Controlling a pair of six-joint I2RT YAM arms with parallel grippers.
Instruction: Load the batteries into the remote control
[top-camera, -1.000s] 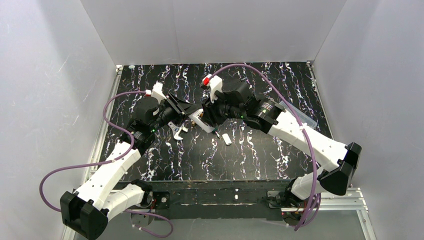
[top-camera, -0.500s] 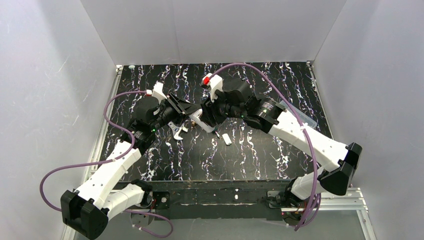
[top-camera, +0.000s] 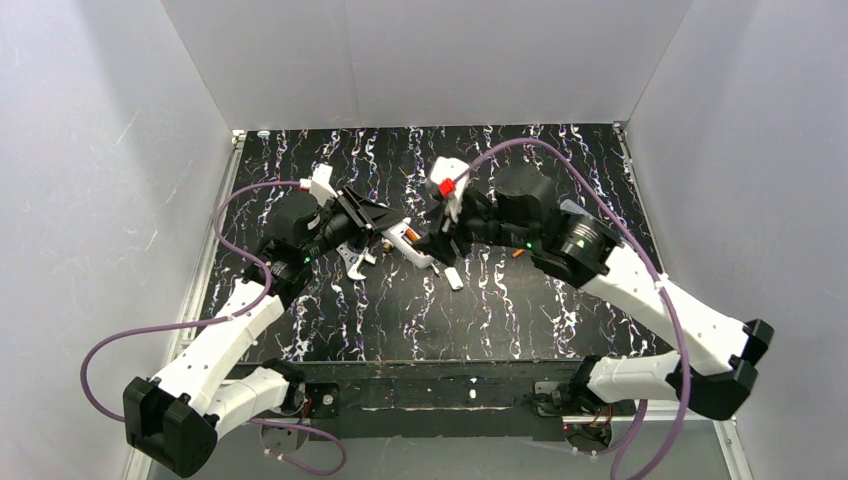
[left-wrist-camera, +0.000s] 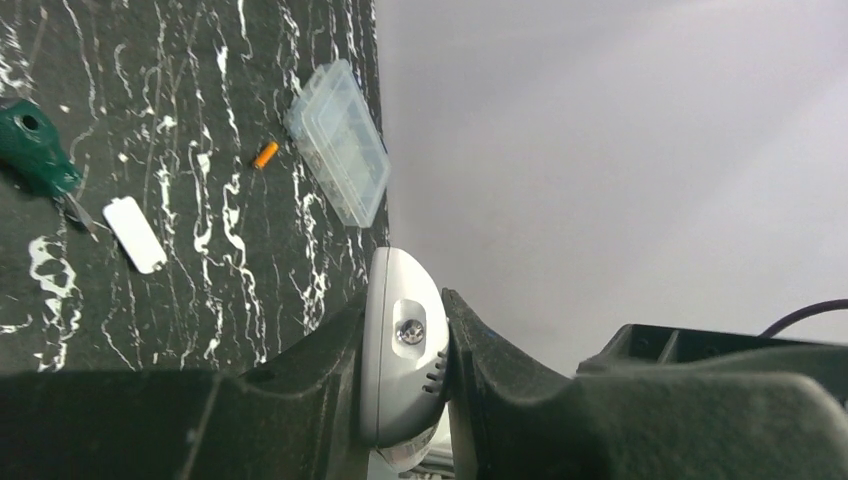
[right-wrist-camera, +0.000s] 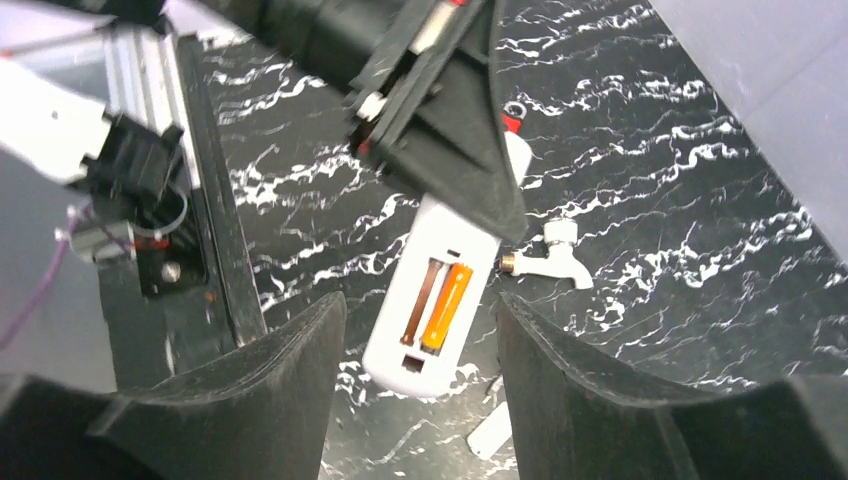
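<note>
Left gripper (top-camera: 372, 222): jaws pinching the remote control (left-wrist-camera: 400, 360) by one end, its back turned up with the battery recess exposed. One orange battery (right-wrist-camera: 445, 305) is seated in one slot of the recess; the neighbouring slot is unfilled. White fitting (right-wrist-camera: 545, 262) lies on the table (top-camera: 330, 320) just beside the remote. Green-handled screwdriver (left-wrist-camera: 35, 150) and white cover piece (left-wrist-camera: 135, 235) lie near each other. Right gripper (right-wrist-camera: 418, 330) hovers over the remote, jaws spread, gripping nothing. Second battery (left-wrist-camera: 265, 154) lies loose on the table, just beside a clear plastic case (left-wrist-camera: 340, 140), well apart from the remote.
</note>
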